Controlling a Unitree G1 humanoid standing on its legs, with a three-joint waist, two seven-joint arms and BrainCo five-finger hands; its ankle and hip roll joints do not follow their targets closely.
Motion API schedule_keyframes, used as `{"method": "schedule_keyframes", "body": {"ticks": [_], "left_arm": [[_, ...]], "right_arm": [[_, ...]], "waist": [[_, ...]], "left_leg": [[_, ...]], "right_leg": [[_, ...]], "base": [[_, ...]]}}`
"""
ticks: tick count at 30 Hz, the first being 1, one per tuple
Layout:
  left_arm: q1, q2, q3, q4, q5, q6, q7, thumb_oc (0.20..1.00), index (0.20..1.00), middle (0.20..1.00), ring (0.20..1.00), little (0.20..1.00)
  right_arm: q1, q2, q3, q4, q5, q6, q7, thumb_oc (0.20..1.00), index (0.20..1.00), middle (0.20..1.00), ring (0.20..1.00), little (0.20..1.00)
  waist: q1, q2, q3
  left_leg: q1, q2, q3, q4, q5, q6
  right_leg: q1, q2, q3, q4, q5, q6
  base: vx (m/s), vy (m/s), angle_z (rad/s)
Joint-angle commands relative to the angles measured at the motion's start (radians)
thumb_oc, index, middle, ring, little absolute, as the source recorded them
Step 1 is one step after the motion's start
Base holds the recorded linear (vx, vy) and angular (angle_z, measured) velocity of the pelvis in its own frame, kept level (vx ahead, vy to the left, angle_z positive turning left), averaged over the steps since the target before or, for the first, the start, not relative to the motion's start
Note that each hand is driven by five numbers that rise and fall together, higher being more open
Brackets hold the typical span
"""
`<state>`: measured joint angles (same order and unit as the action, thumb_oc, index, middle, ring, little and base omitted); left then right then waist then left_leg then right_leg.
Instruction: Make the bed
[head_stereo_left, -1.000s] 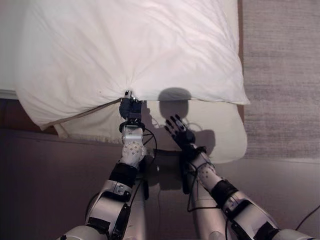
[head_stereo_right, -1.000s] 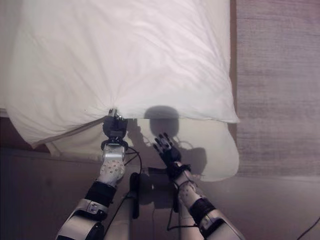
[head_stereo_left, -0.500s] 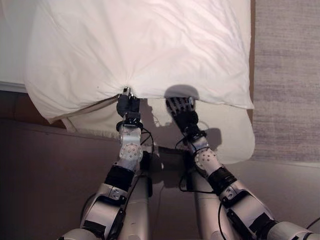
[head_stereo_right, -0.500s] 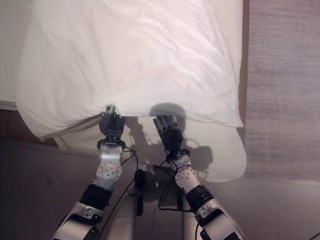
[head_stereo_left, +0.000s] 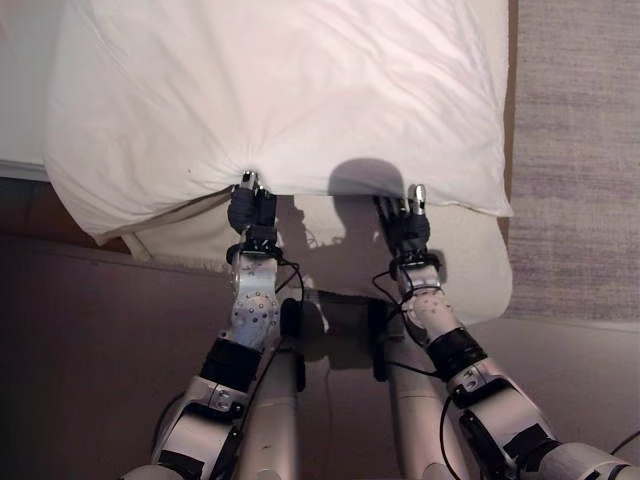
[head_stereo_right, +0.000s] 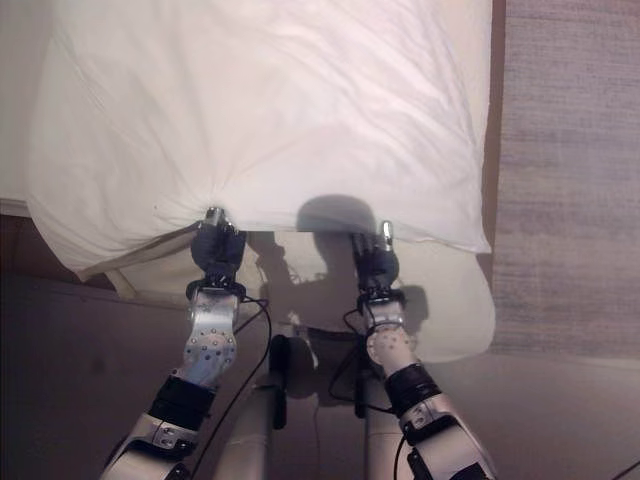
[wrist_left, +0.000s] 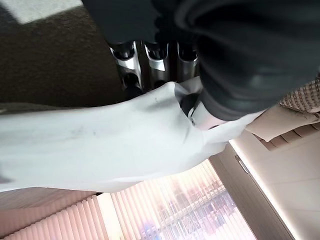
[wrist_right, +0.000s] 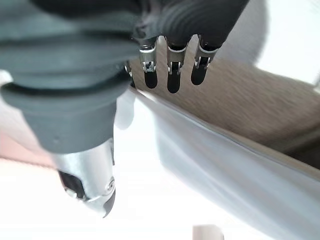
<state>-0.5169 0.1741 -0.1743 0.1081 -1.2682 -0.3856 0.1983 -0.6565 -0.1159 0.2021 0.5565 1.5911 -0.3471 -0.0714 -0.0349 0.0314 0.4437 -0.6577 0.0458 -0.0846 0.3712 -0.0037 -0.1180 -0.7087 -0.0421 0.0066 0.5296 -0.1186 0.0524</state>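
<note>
Duvet (head_stereo_left: 280, 90), white and puffy, covers the bed, its near edge hanging over a cream sheet (head_stereo_left: 460, 260). Grey carpet (head_stereo_left: 580, 150) runs along the bed's right side, dark floor (head_stereo_left: 90, 340) at the near end. Left robot hand (head_stereo_left: 251, 210) pinches the duvet's edge, cloth bunched between fingers and thumb. Right robot hand (head_stereo_left: 404, 222) sits at the edge farther right, fingers straight, thumb spread apart, cloth between them ungripped.

Duvet (head_stereo_left: 280, 90) over mattress (head_stereo_left: 470, 265), rug (head_stereo_left: 575, 150) right
</note>
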Motion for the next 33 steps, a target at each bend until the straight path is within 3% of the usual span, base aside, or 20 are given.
{"method": "schedule_keyframes", "body": {"ticks": [1, 10, 18, 26, 27, 28, 29, 33], "left_arm": [[0.036, 0.083, 0.018, -0.249, 0.123, -0.034, -0.031, 0.2, 0.2, 0.2, 0.2, 0.2], [0.093, 0.145, 0.049, -0.372, 0.144, -0.053, -0.026, 0.2, 0.2, 0.2, 0.2, 0.2], [0.1, 0.156, 0.061, -0.4, 0.164, -0.073, -0.026, 0.2, 0.2, 0.2, 0.2, 0.2], [0.109, 0.148, 0.058, -0.388, 0.171, -0.073, -0.035, 0.2, 0.2, 0.2, 0.2, 0.2], [0.109, 0.147, 0.058, -0.384, 0.173, -0.073, -0.035, 0.2, 0.2, 0.2, 0.2, 0.2], [0.109, 0.147, 0.058, -0.384, 0.173, -0.073, -0.035, 0.2, 0.2, 0.2, 0.2, 0.2], [0.108, 0.145, 0.058, -0.378, 0.17, -0.073, -0.034, 0.2, 0.2, 0.2, 0.2, 0.2], [0.102, 0.143, 0.059, -0.365, 0.171, -0.075, -0.029, 0.2, 0.2, 0.2, 0.2, 0.2]], "right_arm": [[-0.107, -0.063, -0.065, 0.111, -0.031, 0.02, -0.132, 1.0, 1.0, 1.0, 1.0, 1.0], [-0.324, -0.133, -0.085, 0.329, -0.06, 0.059, -0.208, 1.0, 1.0, 1.0, 1.0, 1.0], [-0.41, -0.182, -0.146, 0.445, -0.031, 0.056, -0.177, 1.0, 1.0, 1.0, 1.0, 1.0], [-0.41, -0.183, -0.146, 0.388, -0.029, 0.026, -0.129, 1.0, 1.0, 1.0, 1.0, 1.0], [-0.398, -0.177, -0.143, 0.37, -0.032, 0.023, -0.123, 0.796, 0.796, 0.796, 0.796, 0.796], [-0.398, -0.177, -0.143, 0.369, -0.032, 0.022, -0.124, 0.796, 0.796, 0.796, 0.796, 0.796], [-0.387, -0.174, -0.137, 0.347, -0.036, 0.021, -0.114, 0.2, 0.2, 0.2, 0.2, 0.2], [-0.347, -0.168, -0.126, 0.297, -0.044, 0.009, -0.114, 0.2, 0.2, 0.2, 0.2, 0.2]], "waist": [[0.021, 0.02, -0.058], [0.032, 0.007, -0.031], [0.038, 0.014, -0.023], [0.036, 0.017, -0.023], [0.035, 0.017, -0.027], [0.035, 0.017, -0.027], [0.034, 0.018, -0.029], [0.033, 0.021, -0.034]], "left_leg": [[-0.028, -0.121, 0.078, 0.03, -0.056, 0.104], [-0.031, -0.114, 0.098, 0.029, -0.055, 0.1], [-0.035, -0.114, 0.1, 0.032, -0.058, 0.104], [-0.026, -0.115, 0.098, 0.025, -0.056, 0.105], [-0.026, -0.116, 0.098, 0.025, -0.057, 0.105], [-0.026, -0.116, 0.098, 0.025, -0.057, 0.105], [-0.026, -0.116, 0.098, 0.025, -0.058, 0.105], [-0.027, -0.118, 0.098, 0.022, -0.054, 0.104]], "right_leg": [[0.032, 0.074, 0.025, -0.114, 0.052, 0.016], [0.02, 0.074, 0.027, -0.097, 0.058, 0.017], [0.014, 0.072, 0.029, -0.091, 0.056, 0.017], [0.02, 0.074, 0.034, -0.098, 0.058, 0.016], [0.02, 0.074, 0.034, -0.098, 0.057, 0.016], [0.02, 0.074, 0.034, -0.098, 0.057, 0.016], [0.019, 0.074, 0.034, -0.098, 0.057, 0.016], [0.017, 0.074, 0.035, -0.1, 0.059, 0.017]], "base": [[0.0, 0.0, 0.0], [0.0, 0.006, 0.0], [0.0, 0.0, 0.0], [0.0, 0.0, 0.0], [0.0, 0.0, 0.0], [0.0, 0.0, 0.0], [0.0, 0.0, 0.0], [0.0, 0.0, 0.0]]}}
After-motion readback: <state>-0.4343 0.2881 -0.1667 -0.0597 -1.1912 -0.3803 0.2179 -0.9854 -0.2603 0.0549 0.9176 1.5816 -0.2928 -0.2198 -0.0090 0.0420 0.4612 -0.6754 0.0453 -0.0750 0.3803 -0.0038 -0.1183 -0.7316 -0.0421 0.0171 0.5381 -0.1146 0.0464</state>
